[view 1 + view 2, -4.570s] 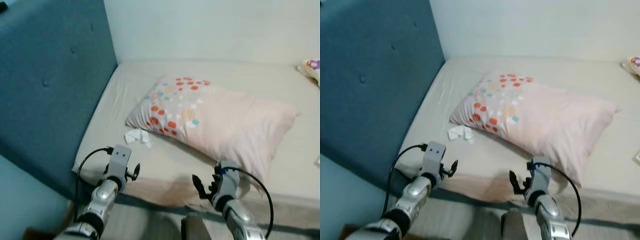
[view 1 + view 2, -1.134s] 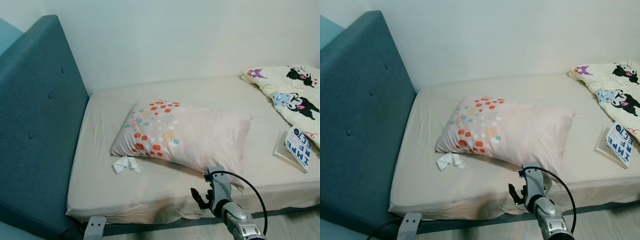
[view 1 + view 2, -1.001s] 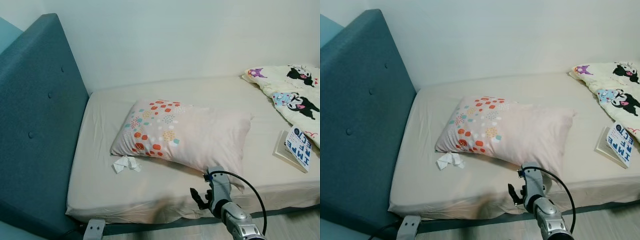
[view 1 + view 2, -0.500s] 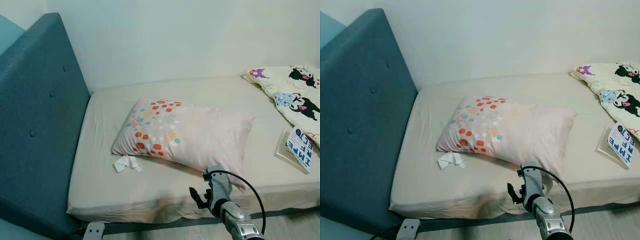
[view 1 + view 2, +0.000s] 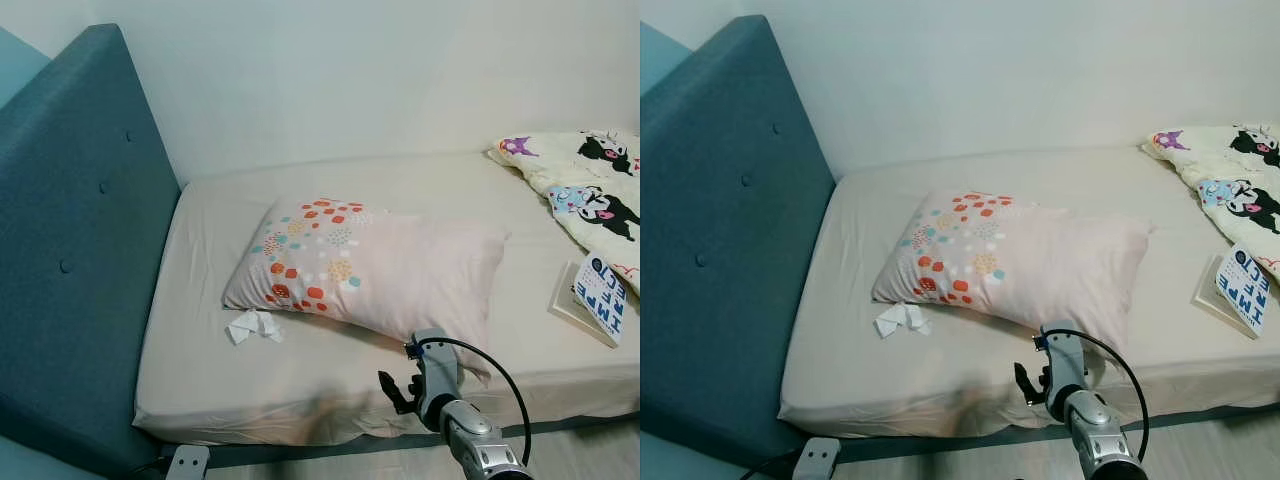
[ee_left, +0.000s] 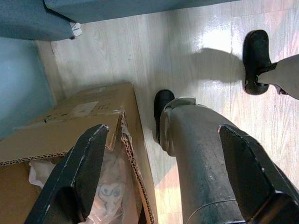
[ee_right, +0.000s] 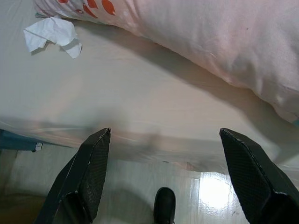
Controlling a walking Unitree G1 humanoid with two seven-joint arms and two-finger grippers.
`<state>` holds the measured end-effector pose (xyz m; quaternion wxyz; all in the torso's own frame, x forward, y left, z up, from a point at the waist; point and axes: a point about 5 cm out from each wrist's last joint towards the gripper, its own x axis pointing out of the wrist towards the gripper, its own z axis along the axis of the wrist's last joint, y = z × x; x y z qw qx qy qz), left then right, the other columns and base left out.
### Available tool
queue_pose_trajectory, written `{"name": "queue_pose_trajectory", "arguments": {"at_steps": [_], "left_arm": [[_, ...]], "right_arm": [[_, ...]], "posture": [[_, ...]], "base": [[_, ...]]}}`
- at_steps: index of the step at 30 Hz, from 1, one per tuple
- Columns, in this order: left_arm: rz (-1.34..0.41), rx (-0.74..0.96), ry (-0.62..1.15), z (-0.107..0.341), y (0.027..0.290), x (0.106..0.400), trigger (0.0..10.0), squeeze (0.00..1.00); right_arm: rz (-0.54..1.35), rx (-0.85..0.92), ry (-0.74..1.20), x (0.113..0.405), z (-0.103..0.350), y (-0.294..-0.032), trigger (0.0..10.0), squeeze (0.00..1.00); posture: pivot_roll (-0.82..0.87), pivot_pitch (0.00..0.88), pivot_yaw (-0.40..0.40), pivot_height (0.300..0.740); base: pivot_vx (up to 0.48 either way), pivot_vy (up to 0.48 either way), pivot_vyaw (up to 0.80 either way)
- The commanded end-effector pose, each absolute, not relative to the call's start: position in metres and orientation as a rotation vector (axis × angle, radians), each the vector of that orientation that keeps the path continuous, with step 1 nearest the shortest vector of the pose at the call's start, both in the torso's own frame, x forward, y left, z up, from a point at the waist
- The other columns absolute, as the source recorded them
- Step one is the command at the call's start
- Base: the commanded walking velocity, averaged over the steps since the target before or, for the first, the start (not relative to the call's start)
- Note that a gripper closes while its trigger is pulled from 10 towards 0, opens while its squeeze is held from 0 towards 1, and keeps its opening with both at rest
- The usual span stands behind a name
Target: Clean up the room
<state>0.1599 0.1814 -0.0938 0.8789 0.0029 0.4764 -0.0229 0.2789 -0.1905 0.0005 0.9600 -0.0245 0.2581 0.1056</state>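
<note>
A crumpled white tissue (image 5: 253, 326) lies on the beige bed sheet (image 5: 330, 365), just off the spotted corner of the pink pillow (image 5: 370, 265). My right gripper (image 5: 393, 385) hovers open over the bed's front edge, right of the tissue and below the pillow. In the right wrist view the tissue (image 7: 51, 35) lies well beyond the fingers (image 7: 93, 168), which hold nothing. My left gripper (image 6: 161, 127) hangs open, low beside the bed, over the floor.
A teal headboard (image 5: 70, 270) stands along the left. A book (image 5: 590, 300) and a cartoon-print blanket (image 5: 590, 190) lie at the bed's right. In the left wrist view, a cardboard box (image 6: 70, 130) sits on the wooden floor beside my leg (image 6: 196, 154).
Since 4.6 s ago the camera has pulled back from the bed and my left arm has dropped low. Over the last second, almost nothing has shifted.
</note>
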Motion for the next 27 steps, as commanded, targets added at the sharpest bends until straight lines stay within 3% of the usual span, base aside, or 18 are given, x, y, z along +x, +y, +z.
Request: {"name": "queue_pose_trajectory", "arguments": {"at_steps": [1,27], "left_arm": [[-0.046,0.009,1.039,-0.0985,0.1828,0.1487,10.0,0.0],[-0.062,0.016,1.066,-0.1013,0.1805,0.1423,10.0,0.0]], "right_arm": [[0.217,-0.063,0.549,0.2764,-0.0034,-0.1903,10.0,0.0],[0.206,-0.052,0.537,0.2796,-0.0005,-0.1902,10.0,0.0]], "posture": [[-0.11,0.16,-0.019,0.74],[-0.11,0.174,-0.008,0.74]], "base": [[0.0,0.0,0.0],[0.0,0.0,0.0]]}}
